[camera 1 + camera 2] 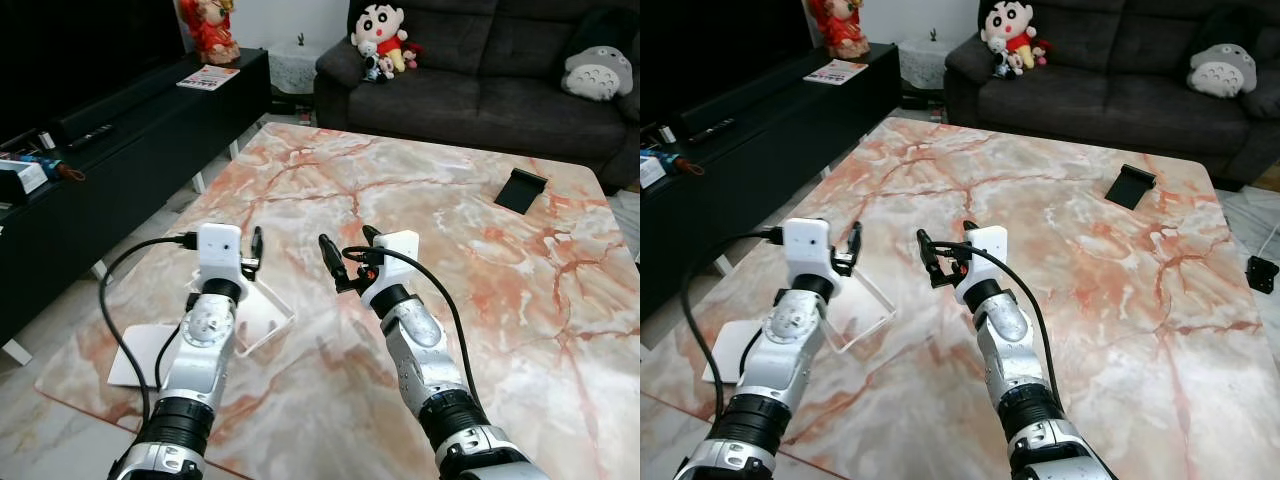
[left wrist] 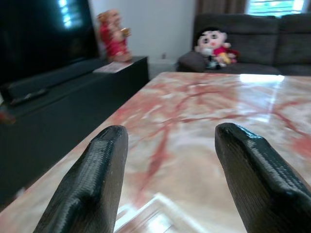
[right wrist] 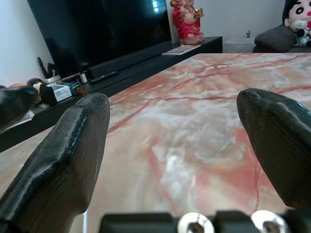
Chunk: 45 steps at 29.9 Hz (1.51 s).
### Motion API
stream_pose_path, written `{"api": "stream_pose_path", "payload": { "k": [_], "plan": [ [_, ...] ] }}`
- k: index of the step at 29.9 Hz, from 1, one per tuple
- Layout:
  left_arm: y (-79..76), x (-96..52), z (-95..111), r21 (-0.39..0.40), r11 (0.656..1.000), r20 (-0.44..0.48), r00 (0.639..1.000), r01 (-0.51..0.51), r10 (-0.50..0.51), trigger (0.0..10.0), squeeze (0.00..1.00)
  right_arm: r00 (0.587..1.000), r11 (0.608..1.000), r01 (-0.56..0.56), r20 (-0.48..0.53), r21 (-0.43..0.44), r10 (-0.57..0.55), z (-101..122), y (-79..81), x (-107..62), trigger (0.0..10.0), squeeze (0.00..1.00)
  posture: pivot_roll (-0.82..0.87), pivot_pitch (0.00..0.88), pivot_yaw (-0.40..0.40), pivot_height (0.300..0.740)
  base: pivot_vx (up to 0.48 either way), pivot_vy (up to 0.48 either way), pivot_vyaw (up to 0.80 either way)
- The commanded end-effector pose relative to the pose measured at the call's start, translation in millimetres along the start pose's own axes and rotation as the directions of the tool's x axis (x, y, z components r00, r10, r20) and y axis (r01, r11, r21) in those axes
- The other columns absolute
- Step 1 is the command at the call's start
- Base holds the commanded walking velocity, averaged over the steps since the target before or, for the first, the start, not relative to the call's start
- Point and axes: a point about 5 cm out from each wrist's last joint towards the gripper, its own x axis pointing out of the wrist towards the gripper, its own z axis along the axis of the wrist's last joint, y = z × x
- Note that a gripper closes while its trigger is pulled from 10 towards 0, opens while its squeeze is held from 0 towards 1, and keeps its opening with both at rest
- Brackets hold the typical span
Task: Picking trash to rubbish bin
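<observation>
1. Marble table point(image 1: 470, 250), pink-veined, spans the room between a dark sofa point(image 1: 480, 70) far off and a black TV cabinet point(image 1: 120, 150) on the left.
2. Both arms reach over its near edge: left gripper point(image 2: 167, 160) and right gripper point(image 3: 189, 141), jaws spread, holding nothing.
3. Clear plastic tray point(image 1: 855, 305), the trash, lies flat under the left gripper, long axis running far-left to near-right; what it contains cannot be told.
4. Black stand point(image 1: 521, 189) sits far right.

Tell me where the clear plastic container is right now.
The clear plastic container lies on the marble table near its left front corner, just under the open left hand, beside a flat white sheet.
</observation>
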Motion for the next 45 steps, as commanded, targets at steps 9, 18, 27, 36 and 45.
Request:
{"api": "stream_pose_path", "payload": {
  "k": [9, 18, 27, 36, 45],
  "plan": [
    [20.7, 25.3, 4, -0.101, 0.987, -0.160, 0.982, -0.122, 0.104, 10.0, 0.00, 1.000, 1.000, -0.016, 0.014, 0.003, 0.016, 3, 3.3, 1.3, 10.0, 0.00, 0.03, 0.037, 0.001, 0.740, 0.000, 0.000, 0.00],
    [24.7, 29.5, 15, -0.090, 0.952, -0.282, 0.924, -0.292, 0.257, 10.0, 0.00, 1.000, 1.000, -0.026, 0.013, 0.002, 0.026, 3, 4.4, 0.9, 10.0, 0.00, 0.03, 0.024, 0.006, 0.740, 0.000, 0.000, 0.00],
    [18.9, 15.0, 7, 0.023, 0.965, -0.361, 0.898, -0.262, 0.252, 10.0, 0.00, 0.999, 0.999, -0.036, 0.011, 0.007, 0.036, 1, 7.3, 0.8, 10.0, 0.00, 0.03, 0.016, 0.013, 0.740, 0.000, 0.000, 0.00],
    [27.6, -0.4, -11, 0.070, 0.954, -0.469, 0.835, -0.292, 0.289, 10.0, 0.00, 0.999, 0.999, -0.043, 0.009, 0.012, 0.043, 0, 9.3, 0.0, 10.0, 0.00, 0.04, 0.017, 0.015, 0.740, 0.000, 0.000, 0.00],
    [27.0, 3.2, -6, 0.010, 0.955, -0.463, 0.845, -0.297, 0.267, 10.0, 0.00, 0.999, 0.999, -0.033, 0.002, 0.014, 0.033, -2, 6.5, -2.8, 10.0, 0.00, 0.04, 0.045, 0.003, 0.740, 0.000, 0.000, 0.00]
  ]
}}
